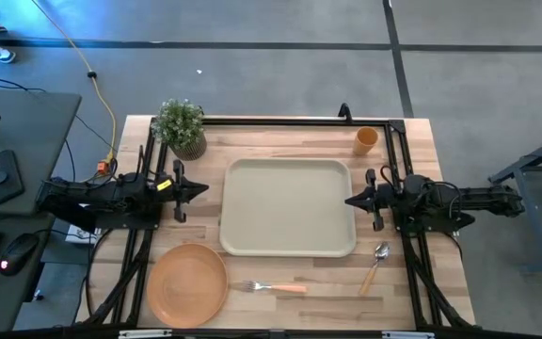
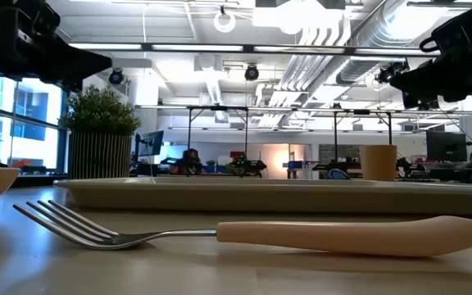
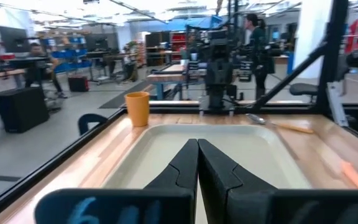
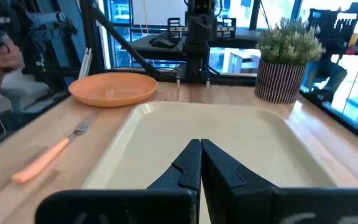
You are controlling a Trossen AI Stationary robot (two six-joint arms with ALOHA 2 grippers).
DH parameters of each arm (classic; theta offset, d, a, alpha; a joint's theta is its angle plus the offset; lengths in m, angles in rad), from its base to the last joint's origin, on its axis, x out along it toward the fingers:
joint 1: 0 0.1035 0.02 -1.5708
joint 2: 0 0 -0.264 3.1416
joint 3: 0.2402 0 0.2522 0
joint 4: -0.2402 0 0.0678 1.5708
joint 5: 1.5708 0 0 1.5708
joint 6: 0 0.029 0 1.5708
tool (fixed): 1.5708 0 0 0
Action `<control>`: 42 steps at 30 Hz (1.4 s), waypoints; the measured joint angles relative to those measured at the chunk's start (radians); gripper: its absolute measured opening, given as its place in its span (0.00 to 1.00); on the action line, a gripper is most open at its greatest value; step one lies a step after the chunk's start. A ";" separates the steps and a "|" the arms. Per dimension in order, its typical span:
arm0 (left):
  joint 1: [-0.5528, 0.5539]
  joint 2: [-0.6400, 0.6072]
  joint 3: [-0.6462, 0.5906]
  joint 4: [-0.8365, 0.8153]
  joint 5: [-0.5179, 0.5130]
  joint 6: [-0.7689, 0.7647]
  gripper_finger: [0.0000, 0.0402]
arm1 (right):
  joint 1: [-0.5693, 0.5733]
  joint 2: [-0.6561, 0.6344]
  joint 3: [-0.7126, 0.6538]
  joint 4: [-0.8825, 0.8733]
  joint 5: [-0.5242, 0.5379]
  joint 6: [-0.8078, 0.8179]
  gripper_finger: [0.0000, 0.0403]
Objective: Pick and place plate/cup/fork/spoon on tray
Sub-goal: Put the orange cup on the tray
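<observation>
The beige tray (image 1: 288, 207) lies in the table's middle. The orange plate (image 1: 187, 283) rests flat at the near left. The fork (image 1: 276, 287) lies near the front edge, tines toward the plate. The spoon (image 1: 375, 266) lies near the tray's near right corner. The orange cup (image 1: 366, 140) stands upright at the far right. My left gripper (image 1: 203, 189) is shut and empty just left of the tray, above the table. My right gripper (image 1: 350, 200) is shut and empty at the tray's right rim. Both point at the tray (image 3: 197, 149) (image 4: 204, 134).
A small potted plant (image 1: 181, 127) stands at the far left corner. A black frame (image 1: 280, 121) runs along the table's far edge and sides. A desk with a mouse and keyboard (image 1: 7, 254) stands left of the table.
</observation>
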 joint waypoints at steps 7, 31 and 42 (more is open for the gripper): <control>0.000 0.014 0.000 0.015 -0.012 0.008 0.00 | 0.000 0.000 0.000 0.149 0.000 0.026 0.00; 0.000 0.456 0.043 0.473 -0.318 -0.038 0.30 | -0.001 0.320 0.002 0.564 0.325 0.034 0.14; 0.014 0.494 0.276 0.196 -0.391 0.027 0.30 | -0.004 0.349 0.069 0.528 0.518 -0.070 0.34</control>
